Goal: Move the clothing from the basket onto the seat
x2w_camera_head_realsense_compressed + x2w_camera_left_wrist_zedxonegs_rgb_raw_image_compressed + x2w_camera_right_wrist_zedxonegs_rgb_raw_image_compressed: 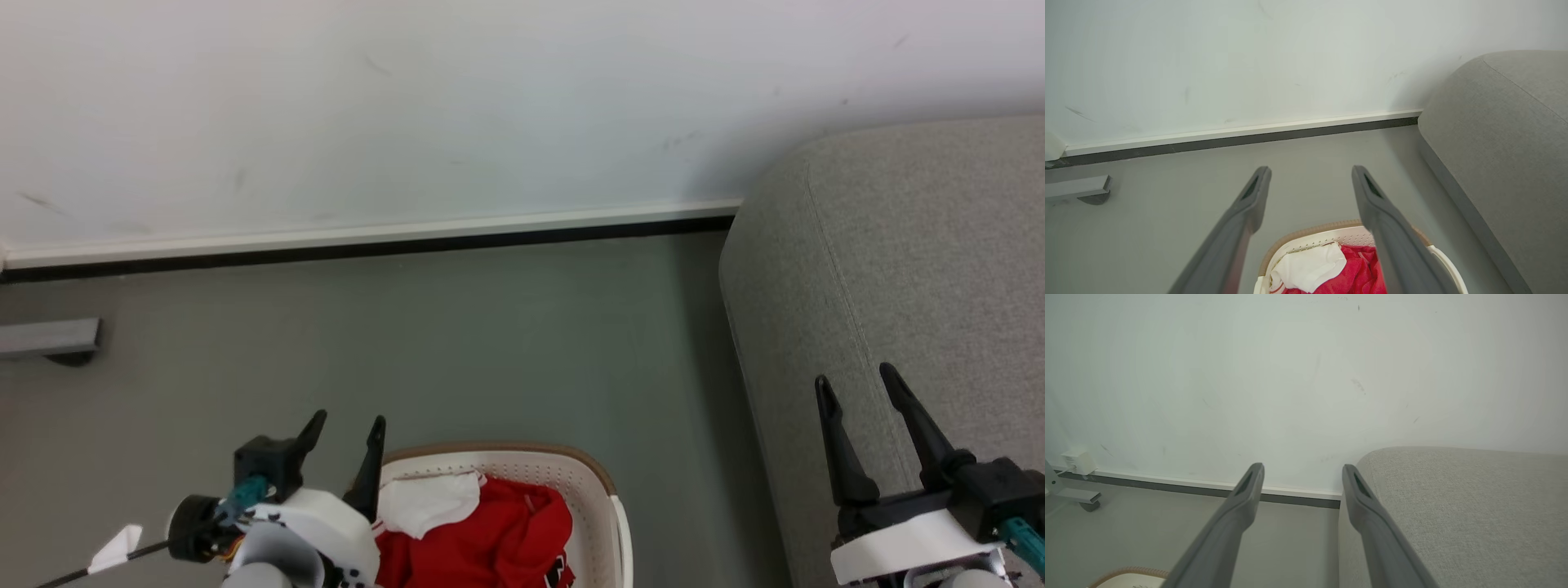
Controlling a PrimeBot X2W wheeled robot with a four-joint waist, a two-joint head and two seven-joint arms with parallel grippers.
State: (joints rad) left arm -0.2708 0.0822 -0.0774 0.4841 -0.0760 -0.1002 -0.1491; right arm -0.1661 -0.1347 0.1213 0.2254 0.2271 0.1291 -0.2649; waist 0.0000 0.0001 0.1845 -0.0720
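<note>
The cream basket (600, 490) with its brown rim sits on the floor at the bottom centre of the head view, and its rim (1306, 232) shows in the left wrist view too. Inside lies the red clothing (498, 531) with a white cloth (429, 500) on top; red fabric (1355, 271) and white cloth (1310, 267) show between the left fingers. My left gripper (347, 425) hangs open just left of the basket, nothing between its fingers. My right gripper (857, 382) stands open and empty over the light-grey seat (898, 269), whose rounded corner (1453, 498) is at the right.
A white wall with a white-and-dark skirting strip (367, 241) runs across the back. A grey bar with a castor (53, 339) juts in at the left. A small white box (1075, 459) sits by the skirting. Grey floor (490, 343) lies between wall, basket and seat.
</note>
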